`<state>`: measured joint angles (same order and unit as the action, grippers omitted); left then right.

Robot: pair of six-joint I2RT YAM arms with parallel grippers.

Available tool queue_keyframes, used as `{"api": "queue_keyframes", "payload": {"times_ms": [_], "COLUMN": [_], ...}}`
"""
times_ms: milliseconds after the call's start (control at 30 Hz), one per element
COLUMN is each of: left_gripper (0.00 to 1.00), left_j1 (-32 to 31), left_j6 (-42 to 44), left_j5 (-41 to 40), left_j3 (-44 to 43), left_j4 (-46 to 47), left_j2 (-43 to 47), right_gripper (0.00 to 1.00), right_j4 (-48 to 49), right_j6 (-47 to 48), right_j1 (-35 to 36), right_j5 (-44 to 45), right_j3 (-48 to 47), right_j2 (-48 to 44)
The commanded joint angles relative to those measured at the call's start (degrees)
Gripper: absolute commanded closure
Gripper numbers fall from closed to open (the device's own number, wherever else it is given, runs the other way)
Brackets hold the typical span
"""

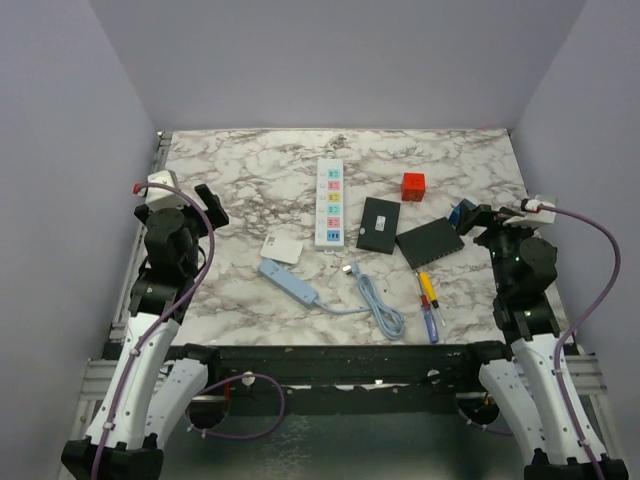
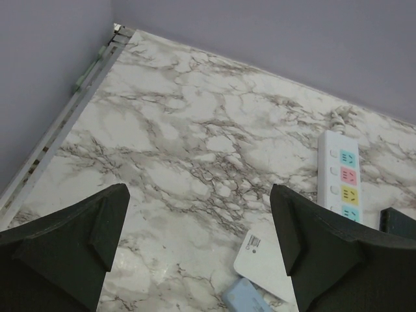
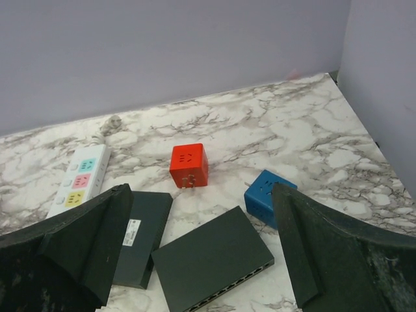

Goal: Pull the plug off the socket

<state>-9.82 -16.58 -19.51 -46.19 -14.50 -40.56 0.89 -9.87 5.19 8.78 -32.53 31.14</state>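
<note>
The socket [image 1: 329,203] is a long white power strip with pastel outlet panels, lying lengthwise at the table's middle. It also shows in the left wrist view [image 2: 342,179] and the right wrist view [image 3: 81,179]. I see no plug seated in it. A red cube plug [image 1: 413,186] lies on the table to its right, prongs showing [image 3: 189,165]. My left gripper [image 1: 208,203] is open and empty, hovering left of the strip [image 2: 198,192]. My right gripper [image 1: 472,216] is open and empty at the right, above the black boxes [image 3: 201,192].
A small white flat box [image 1: 282,248] and a light-blue bar [image 1: 288,281] with a coiled cable [image 1: 380,300] lie near the strip. Two black boxes [image 1: 378,224] [image 1: 429,241] lie right of it. A blue cube [image 3: 270,195] sits by my right gripper. Pens [image 1: 428,300] lie near the front.
</note>
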Motion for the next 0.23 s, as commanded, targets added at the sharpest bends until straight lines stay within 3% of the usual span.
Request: {"api": "queue_keyframes", "payload": {"times_ms": [0, 200], "left_gripper": [0.01, 0.01], "left_j1": [0.1, 0.2], "left_j6": [1.6, 2.1], "left_j5": [0.3, 0.9], "left_j3": [0.7, 1.1], "left_j4": [0.0, 0.0], "left_j2": [-0.3, 0.7], "right_gripper": [0.01, 0.00], "right_j4": [1.5, 1.4], "right_j6": [1.8, 1.4], "right_j1": [0.0, 0.0], "right_j5": [1.1, 1.1], "right_j3": [-1.0, -0.7], "right_j2": [1.3, 0.5]}}
